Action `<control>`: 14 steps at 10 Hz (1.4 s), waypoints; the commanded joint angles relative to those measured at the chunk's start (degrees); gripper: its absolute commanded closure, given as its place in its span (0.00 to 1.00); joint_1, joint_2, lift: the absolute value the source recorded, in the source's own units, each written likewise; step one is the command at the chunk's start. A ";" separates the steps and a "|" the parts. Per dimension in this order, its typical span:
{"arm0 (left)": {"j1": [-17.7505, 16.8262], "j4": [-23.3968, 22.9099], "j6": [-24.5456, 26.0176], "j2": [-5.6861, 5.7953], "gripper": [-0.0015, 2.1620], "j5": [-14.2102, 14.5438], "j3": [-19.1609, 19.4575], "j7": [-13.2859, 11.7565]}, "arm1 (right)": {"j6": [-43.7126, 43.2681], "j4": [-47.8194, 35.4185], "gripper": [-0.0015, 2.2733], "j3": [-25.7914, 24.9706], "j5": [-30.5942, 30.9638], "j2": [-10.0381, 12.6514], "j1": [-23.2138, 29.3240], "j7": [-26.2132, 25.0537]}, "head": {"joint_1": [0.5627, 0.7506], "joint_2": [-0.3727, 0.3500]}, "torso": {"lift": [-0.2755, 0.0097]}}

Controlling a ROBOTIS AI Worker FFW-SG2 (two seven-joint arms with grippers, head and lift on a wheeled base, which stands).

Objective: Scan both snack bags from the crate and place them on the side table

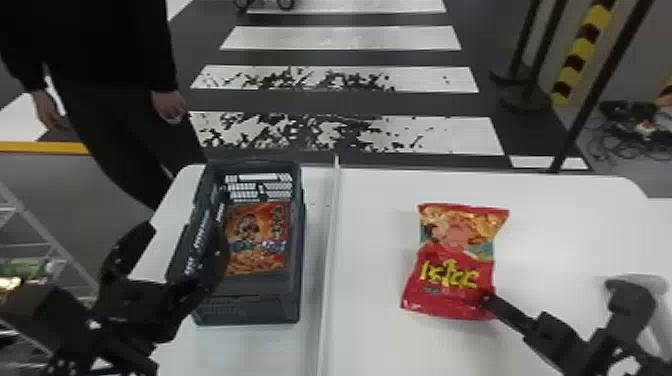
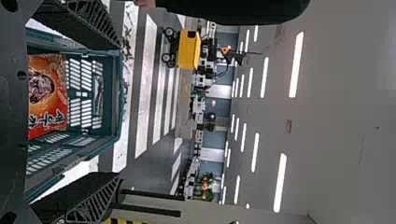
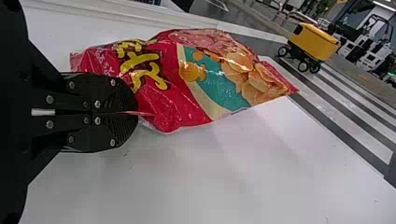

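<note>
Black left gripper (image 1: 186, 231), fingers spread, has an orange printed bag (image 1: 257, 240) near its right, lengthwise in a gray plastic crate (image 1: 250, 306); black right gripper (image 3: 135, 112) pinches a glossy red bag (image 3: 187, 88) on white table (image 1: 375, 240).

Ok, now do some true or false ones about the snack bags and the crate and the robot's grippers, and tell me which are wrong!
1. The orange bag is inside the crate. True.
2. The left gripper is shut. False: its fingers are wide apart.
3. The right gripper is pinching the red bag. True.
4. The red bag is in the crate. False: it is across the white divider from the crate.
</note>
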 commanded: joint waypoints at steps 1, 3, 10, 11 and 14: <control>0.11 0.00 0.00 0.00 0.01 0.09 0.00 0.00 | -0.25 -3.50 0.99 -0.81 0.32 0.00 1.01 -0.65 | 0.70 0.60 | 0.62; 0.11 -0.09 0.00 0.00 0.01 0.00 0.00 0.00 | -2.18 -9.83 0.99 -1.60 4.98 -0.09 2.51 -2.85 | 0.70 0.57 | 0.62; 0.37 -0.09 -0.35 0.00 0.01 0.35 0.62 -0.70 | -13.96 -22.13 0.99 17.91 62.28 -0.35 6.37 -12.08 | 0.70 0.46 | 0.62; 0.28 0.00 -0.35 0.00 0.01 0.62 0.70 -0.70 | -14.84 -21.96 0.99 19.93 68.52 -0.35 6.64 -12.96 | 0.70 0.47 | 0.62; 0.19 0.27 -0.35 0.00 0.01 0.62 0.70 -0.79 | -17.65 -17.74 0.99 27.31 91.29 -0.35 8.04 -13.84 | 0.70 0.50 | 0.62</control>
